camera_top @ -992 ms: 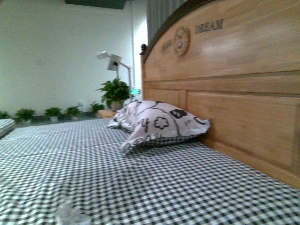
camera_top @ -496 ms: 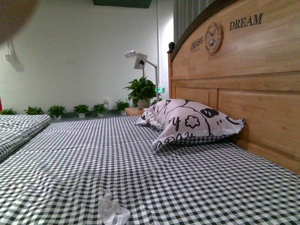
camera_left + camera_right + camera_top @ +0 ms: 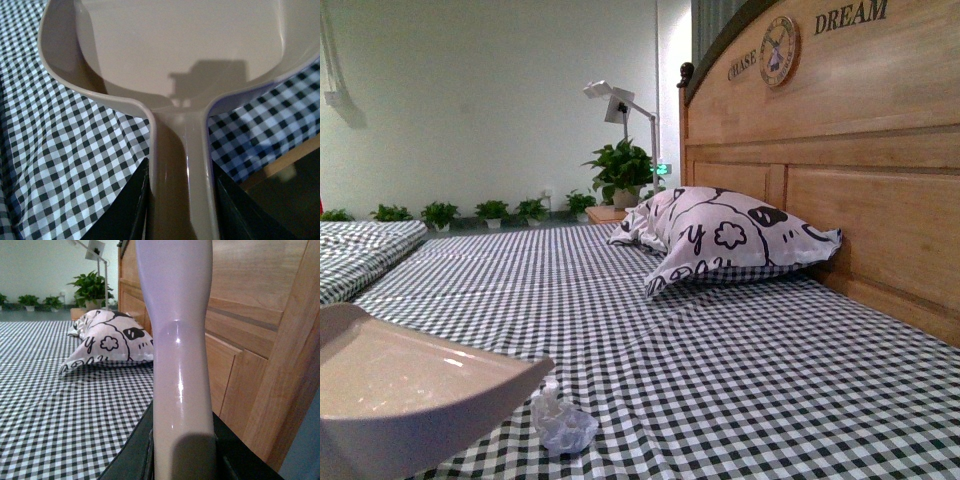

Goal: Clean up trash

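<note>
The small crumpled white tissue wad (image 3: 560,425) lies on the black-and-white checked bedsheet (image 3: 740,380), just beside the lip of a beige plastic dustpan (image 3: 410,390) and well apart from the printed black-and-white pillow (image 3: 735,235) by the wooden headboard (image 3: 880,200). The left gripper (image 3: 182,210) is clamped around the dustpan's handle. The right gripper (image 3: 182,455) does likewise, squeezing a glossy pale plastic handle (image 3: 177,340) between its black jaws.
</note>
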`<state>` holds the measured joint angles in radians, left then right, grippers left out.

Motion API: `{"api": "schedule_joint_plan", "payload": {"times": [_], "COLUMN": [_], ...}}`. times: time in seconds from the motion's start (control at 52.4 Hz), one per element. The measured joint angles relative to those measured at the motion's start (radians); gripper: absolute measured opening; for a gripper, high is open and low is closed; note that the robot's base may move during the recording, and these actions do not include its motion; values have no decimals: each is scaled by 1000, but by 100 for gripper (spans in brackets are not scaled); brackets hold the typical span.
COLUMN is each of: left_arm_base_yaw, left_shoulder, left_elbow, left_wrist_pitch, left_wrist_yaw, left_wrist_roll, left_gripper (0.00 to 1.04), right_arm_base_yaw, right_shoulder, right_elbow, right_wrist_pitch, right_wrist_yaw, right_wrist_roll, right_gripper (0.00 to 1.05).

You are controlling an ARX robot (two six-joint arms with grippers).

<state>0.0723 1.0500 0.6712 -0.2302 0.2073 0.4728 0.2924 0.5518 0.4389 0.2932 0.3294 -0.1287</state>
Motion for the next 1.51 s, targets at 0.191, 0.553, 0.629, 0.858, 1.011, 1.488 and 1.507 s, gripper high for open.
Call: {"api": "schedule_joint_plan", "payload": {"times": [0.191, 0.553, 0.629, 0.858, 1.011, 1.488, 1.507], "left_arm_base_yaw": [47, 80, 78, 72, 66, 55, 55], "left_shoulder": [85, 145, 151, 215, 234, 269, 271], "left_elbow": [22, 14, 8, -9, -16, -39, -39], "left_wrist_pitch": [-43, 10, 19, 75, 89, 104, 106], "left_wrist_yaw": [59, 134, 153, 183, 186, 200, 202], "left_wrist_roll": [200, 309, 309, 314, 316, 338, 338], "left_gripper": [29, 29, 29, 29, 29, 29, 29], "right_arm_base_yaw": [0, 0, 0, 0, 0, 0, 0], "right_shoulder": [0, 0, 0, 0, 0, 0, 0], "right_elbow": [0, 0, 0, 0, 0, 0, 0], "right_wrist_pitch": [0, 0, 0, 0, 0, 0, 0], "right_wrist_yaw": [0, 0, 0, 0, 0, 0, 0], "right_wrist_roll": [0, 0, 0, 0, 0, 0, 0], "right_gripper": [19, 19, 19, 19, 19, 19, 19]}}
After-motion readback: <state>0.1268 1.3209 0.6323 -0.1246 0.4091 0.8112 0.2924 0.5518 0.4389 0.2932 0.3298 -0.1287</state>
